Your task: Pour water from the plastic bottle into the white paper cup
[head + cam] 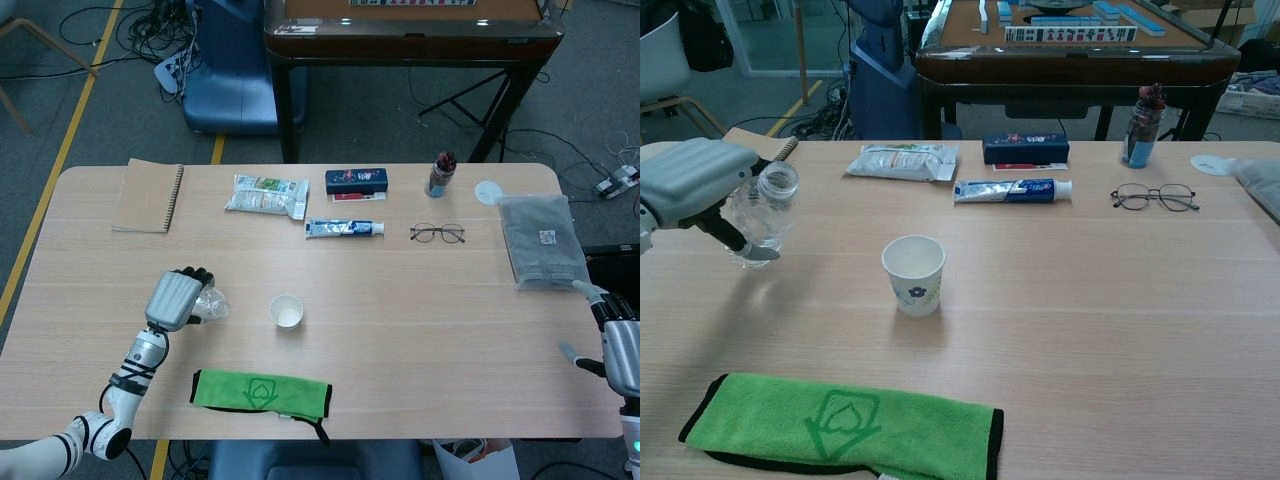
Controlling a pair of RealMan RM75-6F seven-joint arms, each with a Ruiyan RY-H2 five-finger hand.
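My left hand (695,185) grips a clear plastic bottle (762,210) with no cap, lifted off the table and tilted with its open mouth toward the cup. From above, the left hand (172,297) covers most of the bottle (210,303), left of the cup. The white paper cup (913,274) with a small flower print stands upright in the middle of the table (420,330); its inside (287,312) looks empty. My right hand (618,345) hangs open past the table's right edge, holding nothing.
A green cloth (845,425) lies in front of the cup near the table's front edge. Behind the cup lie a toothpaste tube (1012,189), wipes pack (901,160), dark box (1025,149), glasses (1154,196), a notebook (148,195), a small bottle (1143,126) and a grey cloth (540,238).
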